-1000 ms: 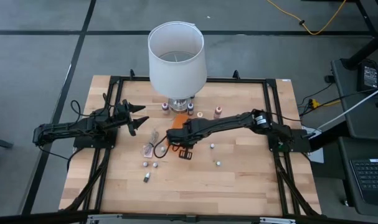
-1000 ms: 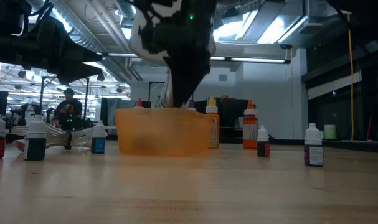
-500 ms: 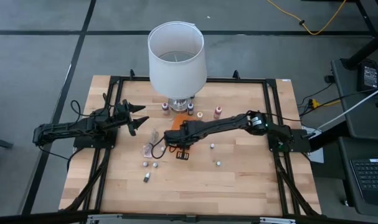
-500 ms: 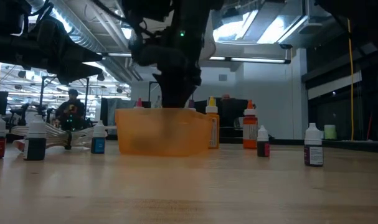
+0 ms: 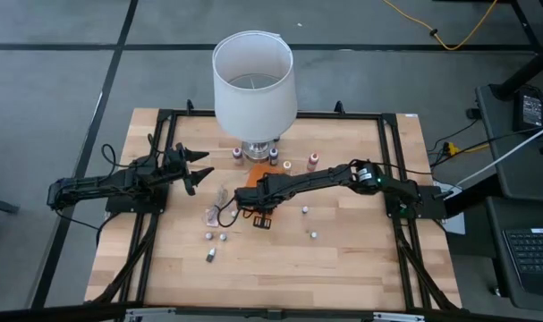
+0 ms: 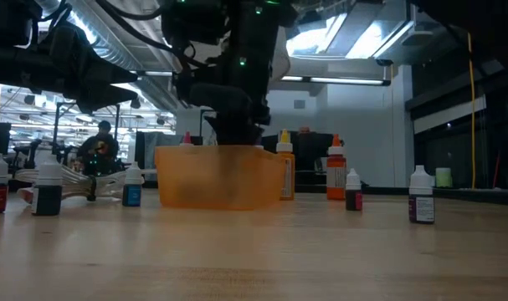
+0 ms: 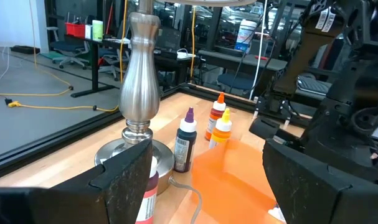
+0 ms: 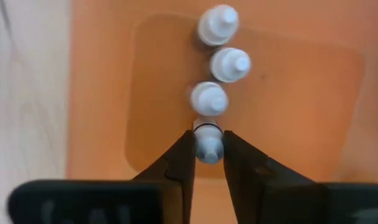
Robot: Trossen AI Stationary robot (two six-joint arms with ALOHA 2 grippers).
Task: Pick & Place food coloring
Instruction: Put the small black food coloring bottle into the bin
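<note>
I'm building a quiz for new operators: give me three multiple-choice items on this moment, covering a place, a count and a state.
1. Where is the right gripper?
A) over the orange tray
B) beside the left arm
C) at the table's near edge

2. Besides the gripped bottle, how many bottles show in the tray in the right wrist view?
A) one
B) three
C) six

3. The left gripper is:
A) shut on a bottle
B) shut, empty
C) open, empty

Key:
1 A: its wrist view looks down into the tray.
2 B: three white caps stand in a row.
3 C: its fingers stand wide apart, with nothing between them.
</note>
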